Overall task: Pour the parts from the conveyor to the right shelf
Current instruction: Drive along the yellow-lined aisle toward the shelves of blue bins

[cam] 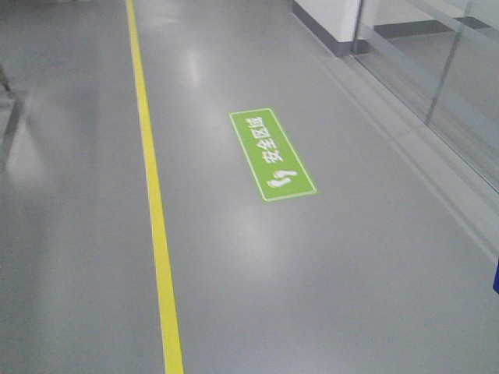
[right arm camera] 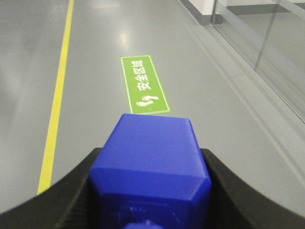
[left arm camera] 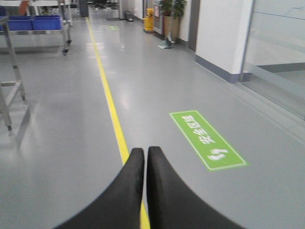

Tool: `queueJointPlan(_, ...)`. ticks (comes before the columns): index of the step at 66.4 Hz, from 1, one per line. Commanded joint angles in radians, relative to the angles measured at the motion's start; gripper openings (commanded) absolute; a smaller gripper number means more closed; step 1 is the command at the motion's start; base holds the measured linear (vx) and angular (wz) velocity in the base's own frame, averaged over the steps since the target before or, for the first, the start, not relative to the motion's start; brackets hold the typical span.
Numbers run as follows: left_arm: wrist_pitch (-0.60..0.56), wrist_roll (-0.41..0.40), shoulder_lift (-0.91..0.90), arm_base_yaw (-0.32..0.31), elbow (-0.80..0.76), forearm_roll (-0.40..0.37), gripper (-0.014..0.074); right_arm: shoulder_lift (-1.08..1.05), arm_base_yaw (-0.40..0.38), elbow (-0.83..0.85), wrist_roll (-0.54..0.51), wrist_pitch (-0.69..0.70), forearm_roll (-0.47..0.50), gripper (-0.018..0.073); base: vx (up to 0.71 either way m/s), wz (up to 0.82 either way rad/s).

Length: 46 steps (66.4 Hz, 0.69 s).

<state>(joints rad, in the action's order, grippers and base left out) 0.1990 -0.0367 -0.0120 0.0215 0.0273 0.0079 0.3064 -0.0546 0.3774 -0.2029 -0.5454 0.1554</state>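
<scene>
Keep your grip firm and your wrist level while you carry. The small bright-blue plastic block [right arm camera: 148,167] sits clamped between the black fingers of your right hand [right arm camera: 149,155], which is spread only to the block's width, above the glossy grey floor [right arm camera: 95,71]. Nothing to pour into shows ahead, so steer first and tip later. Your left hand [left arm camera: 145,153] is pressed closed, holding nothing.
</scene>
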Motion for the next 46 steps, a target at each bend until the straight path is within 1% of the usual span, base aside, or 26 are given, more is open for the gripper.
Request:
queueJointPlan(1, -0.073, -0.008, -0.012, -0.005, -0.019, -0.008, -0.0006, 0.008, -0.008, 0.026, 0.0, 0.072, 0.0, -0.0005, 0.65, 0.36)
queueJointPlan(28, -0.073, -0.008, -0.012, -0.005, -0.019, -0.008, -0.0006, 0.008, -0.008, 0.026, 0.0, 0.072, 0.0, -0.0005, 0.68, 0.39)
queueJointPlan(46, -0.073, -0.008, -0.012, -0.005, -0.019, -0.008, -0.0006, 0.008, -0.008, 0.026, 0.0, 0.072, -0.002, -0.0005, 0.73, 0.22)
